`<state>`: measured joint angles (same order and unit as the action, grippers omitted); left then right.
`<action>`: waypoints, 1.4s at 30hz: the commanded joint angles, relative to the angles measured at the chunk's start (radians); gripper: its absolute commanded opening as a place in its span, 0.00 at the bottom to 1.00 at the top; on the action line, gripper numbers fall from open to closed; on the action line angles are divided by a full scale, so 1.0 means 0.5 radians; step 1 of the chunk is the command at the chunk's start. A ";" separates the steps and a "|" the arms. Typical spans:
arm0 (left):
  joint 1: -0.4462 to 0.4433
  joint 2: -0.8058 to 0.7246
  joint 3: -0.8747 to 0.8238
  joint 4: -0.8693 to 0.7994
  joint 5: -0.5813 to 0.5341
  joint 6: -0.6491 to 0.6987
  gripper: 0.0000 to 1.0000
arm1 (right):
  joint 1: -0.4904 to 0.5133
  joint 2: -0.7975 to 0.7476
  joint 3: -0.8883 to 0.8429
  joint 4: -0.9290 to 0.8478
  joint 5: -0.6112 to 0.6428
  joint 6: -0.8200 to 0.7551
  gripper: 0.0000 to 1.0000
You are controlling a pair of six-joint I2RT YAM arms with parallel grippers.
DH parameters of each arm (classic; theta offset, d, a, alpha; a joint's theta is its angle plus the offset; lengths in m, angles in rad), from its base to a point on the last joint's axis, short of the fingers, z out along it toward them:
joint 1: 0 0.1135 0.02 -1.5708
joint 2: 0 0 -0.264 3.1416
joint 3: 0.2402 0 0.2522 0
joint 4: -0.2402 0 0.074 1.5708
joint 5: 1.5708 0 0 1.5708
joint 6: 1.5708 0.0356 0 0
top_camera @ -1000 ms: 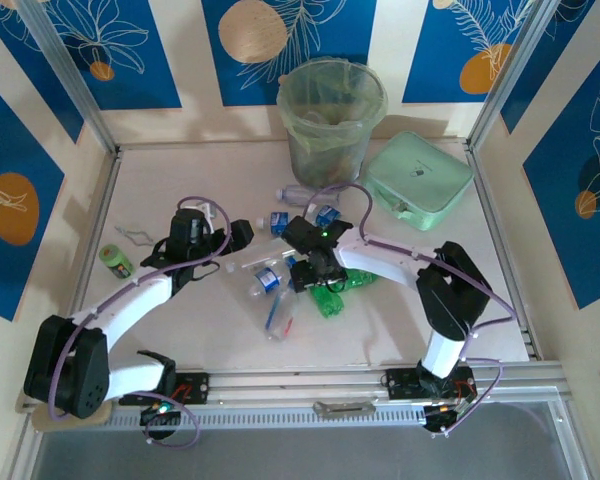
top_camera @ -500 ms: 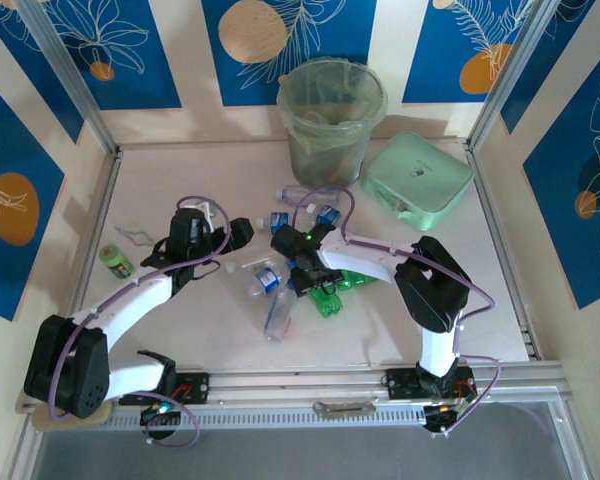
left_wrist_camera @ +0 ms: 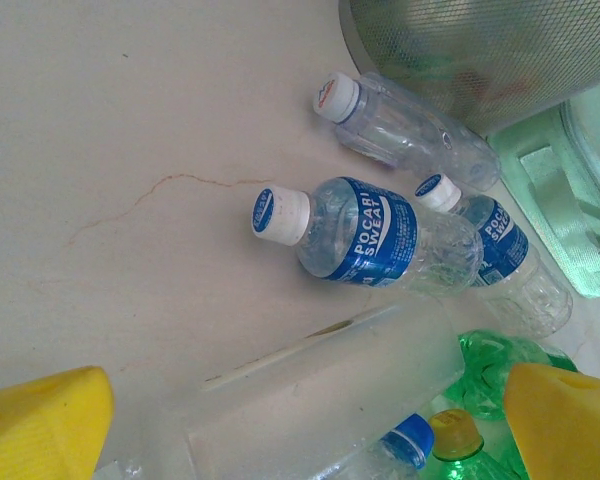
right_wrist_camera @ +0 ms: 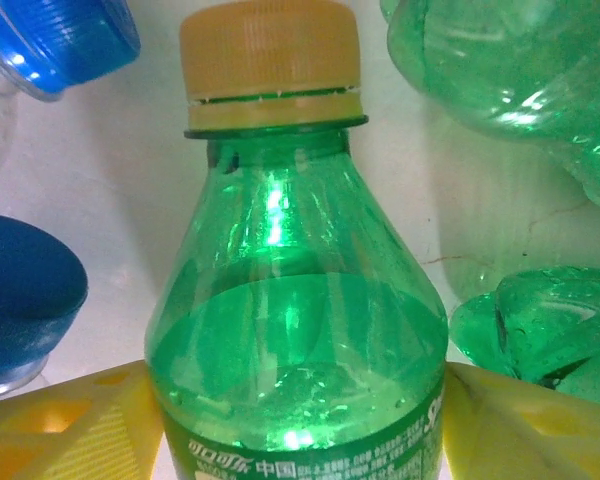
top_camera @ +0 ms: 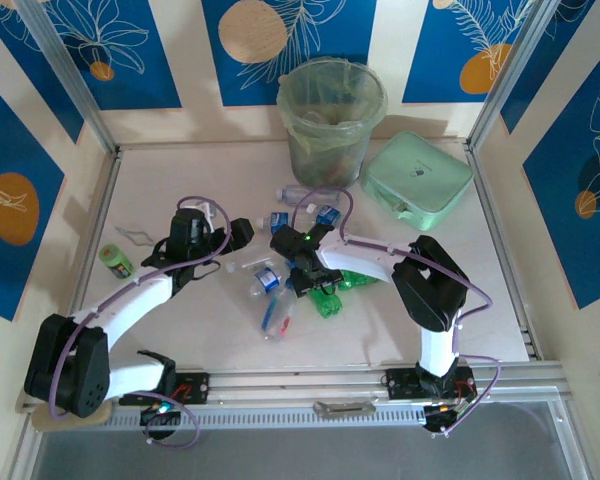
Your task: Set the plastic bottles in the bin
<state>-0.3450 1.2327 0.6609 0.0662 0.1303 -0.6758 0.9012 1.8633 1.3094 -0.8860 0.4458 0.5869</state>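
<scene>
Several plastic bottles lie in the middle of the table between my two grippers. My right gripper (top_camera: 315, 284) (right_wrist_camera: 295, 420) is shut on a green bottle (right_wrist_camera: 292, 330) (top_camera: 329, 299) with a yellow cap, one yellow finger on each side of its body. More crushed green bottles (right_wrist_camera: 520, 70) lie beside it. My left gripper (top_camera: 231, 243) (left_wrist_camera: 305, 415) stands open over a translucent clear bottle (left_wrist_camera: 340, 390). Beyond it lie a blue-labelled Pocari Sweat bottle (left_wrist_camera: 380, 235) and a clear white-capped bottle (left_wrist_camera: 410, 130). The bin (top_camera: 332, 110), lined with a pale green bag, stands at the back.
A mint-green rectangular case (top_camera: 418, 180) lies right of the bin. A green can and a bent wire (top_camera: 135, 235) sit at the left. A clear bottle (top_camera: 275, 315) lies toward the front. Aluminium frame rails border the table.
The right arm has folded in with its elbow swung left, and its gripper has closed on the green bottle. The clear front bottle shifted slightly. The left arm has stayed still.
</scene>
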 commanded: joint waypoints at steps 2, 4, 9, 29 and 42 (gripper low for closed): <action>0.009 -0.011 -0.022 0.027 0.045 -0.018 1.00 | 0.011 0.044 0.009 -0.009 0.006 -0.005 0.72; 0.009 -0.011 -0.025 0.029 0.045 -0.020 1.00 | 0.011 0.047 0.006 -0.006 0.005 -0.005 0.72; 0.008 -0.017 -0.027 0.024 0.045 -0.020 1.00 | 0.009 0.054 0.003 0.005 0.000 -0.011 0.71; 0.009 -0.032 -0.037 0.027 0.042 -0.024 1.00 | -0.005 -0.073 -0.014 0.081 -0.026 -0.028 0.57; 0.009 -0.028 -0.064 0.067 0.052 -0.008 1.00 | -0.330 -0.599 -0.235 0.678 -0.695 -0.008 0.57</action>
<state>-0.3450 1.2324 0.6437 0.0742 0.1352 -0.6796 0.7761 1.6215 1.2224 -0.6579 0.2405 0.5732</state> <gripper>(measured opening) 0.996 0.571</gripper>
